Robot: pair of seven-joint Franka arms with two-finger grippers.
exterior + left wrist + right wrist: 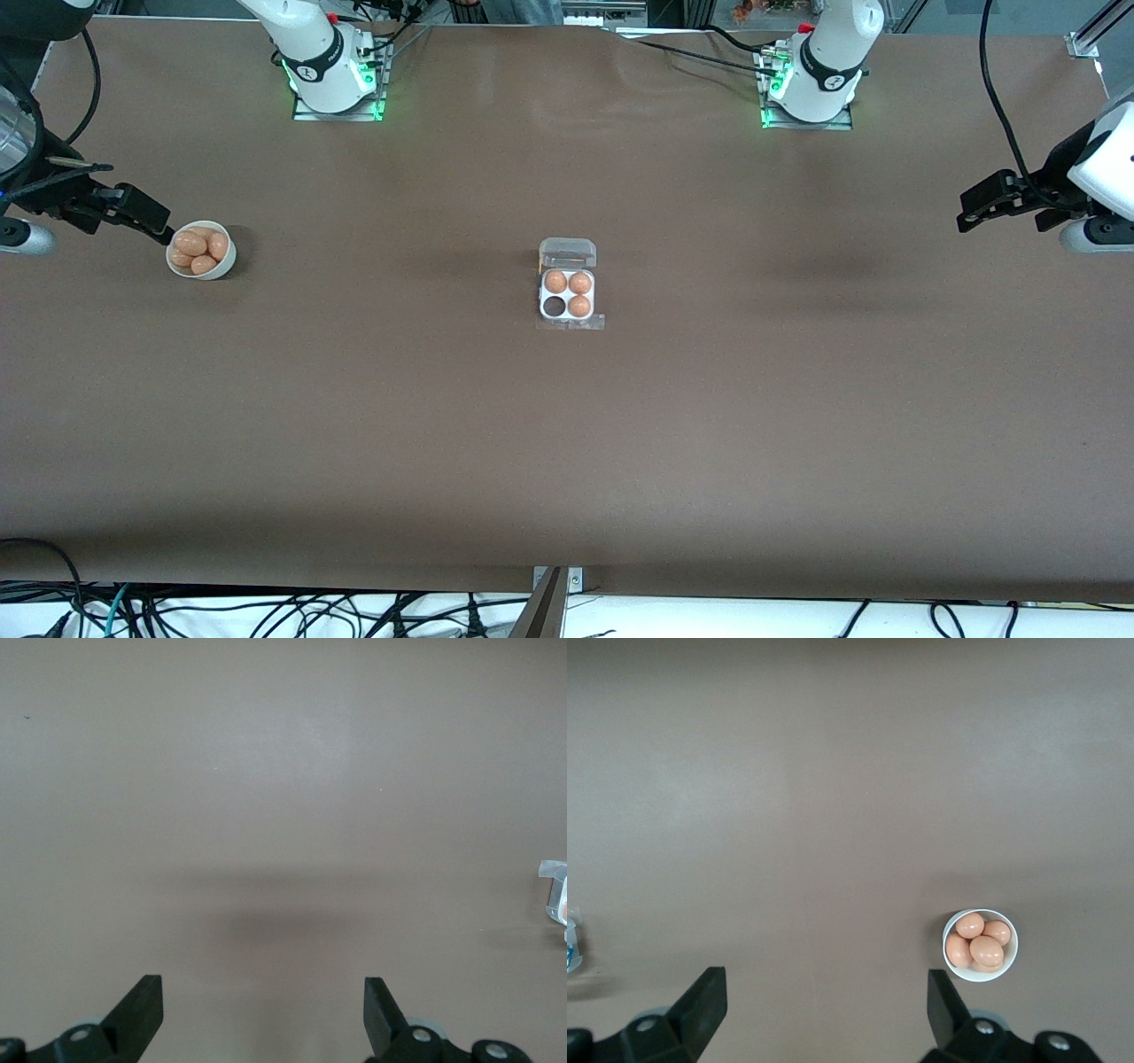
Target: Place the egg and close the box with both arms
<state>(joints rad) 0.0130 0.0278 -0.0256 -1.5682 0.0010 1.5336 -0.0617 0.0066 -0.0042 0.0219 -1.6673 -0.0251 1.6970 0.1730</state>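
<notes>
Our right gripper [151, 223] hangs with jaws apart and empty just beside the round white bowl [221, 264] of orange-brown eggs [190, 243]; our left gripper [970, 213], equally wide and empty, waits over bare table at its own end. The white four-cell carton with clear hinged lid [567, 292] sits mid-table, lid open, one near cell vacant. We should descend squarely over the topmost egg and close gently.

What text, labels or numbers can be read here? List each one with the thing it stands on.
None can be read.
Right arm's base: a small round mark on the black band, too small to read.
Left arm's base: the same kind of mark, too small to read.
Box, bowl and eggs: no print visible.
</notes>
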